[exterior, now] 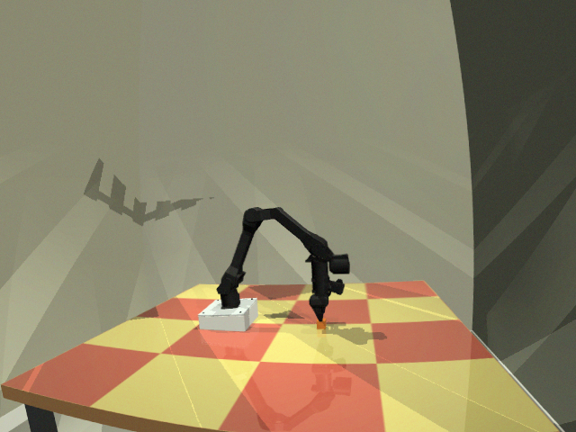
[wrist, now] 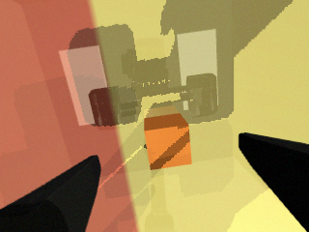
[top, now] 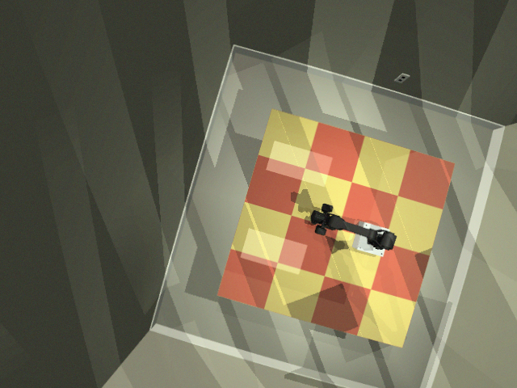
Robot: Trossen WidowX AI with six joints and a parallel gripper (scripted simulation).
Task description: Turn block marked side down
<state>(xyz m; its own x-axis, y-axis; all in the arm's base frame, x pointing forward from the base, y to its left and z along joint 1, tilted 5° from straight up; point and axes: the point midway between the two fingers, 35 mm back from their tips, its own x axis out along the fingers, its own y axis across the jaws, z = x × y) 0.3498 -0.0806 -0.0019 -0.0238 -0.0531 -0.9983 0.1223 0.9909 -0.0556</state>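
Wrist view: the orange block (exterior: 320, 325) (wrist: 169, 145) lies between the open fingers (exterior: 320, 319).

Orange block (exterior: 320, 325) (wrist: 169, 147) on checkered table (top: 422, 179) (exterior: 320, 391) (wrist: 270, 97)

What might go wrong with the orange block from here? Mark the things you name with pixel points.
The gripper (exterior: 320, 320) (wrist: 169, 151) is open around the orange block (exterior: 321, 325) (wrist: 170, 147), which sits about midway between the fingers in the wrist view, but closing might still nudge it sideways first. No mark shows on its visible faces, so the wrong side could end up down.
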